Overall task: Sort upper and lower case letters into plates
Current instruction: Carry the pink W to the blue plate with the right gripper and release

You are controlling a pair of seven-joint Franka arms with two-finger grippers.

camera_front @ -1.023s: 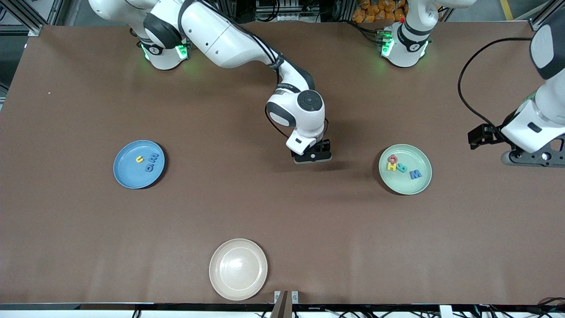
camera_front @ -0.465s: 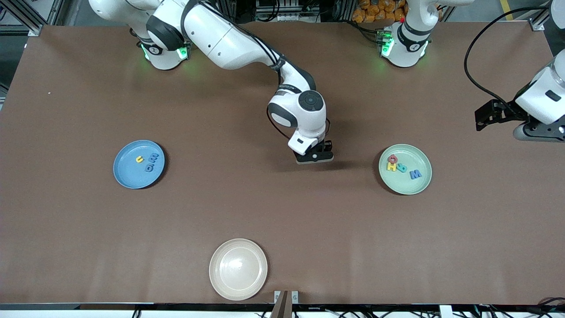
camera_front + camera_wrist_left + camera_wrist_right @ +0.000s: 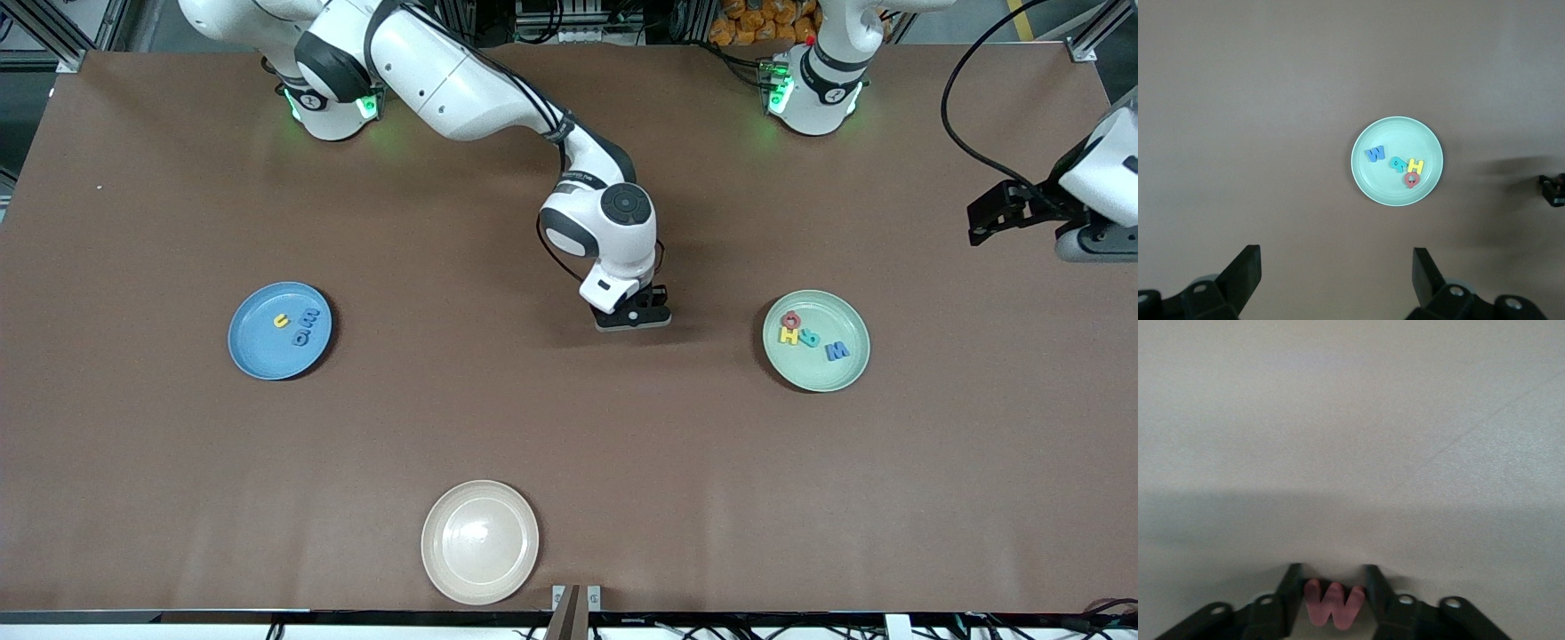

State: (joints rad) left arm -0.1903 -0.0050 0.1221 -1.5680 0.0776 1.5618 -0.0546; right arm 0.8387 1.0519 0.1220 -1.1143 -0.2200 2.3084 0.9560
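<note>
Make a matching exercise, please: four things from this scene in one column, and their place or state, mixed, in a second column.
1. blue plate
2. mint green plate
3. red letter W
4. left tool

a. between the right tool's fingers
b. open, high above the table
c. toward the left arm's end
d. toward the right arm's end

Pairs: 1-d, 2-c, 3-a, 4-b

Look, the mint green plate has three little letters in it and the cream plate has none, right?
Not quite. The round pale mint green plate holds four little toy letters, not three: a red one, a yellow one, a teal one and a blue one. Both the front view and the left wrist view show them. The round cream plate does hold none.
</note>
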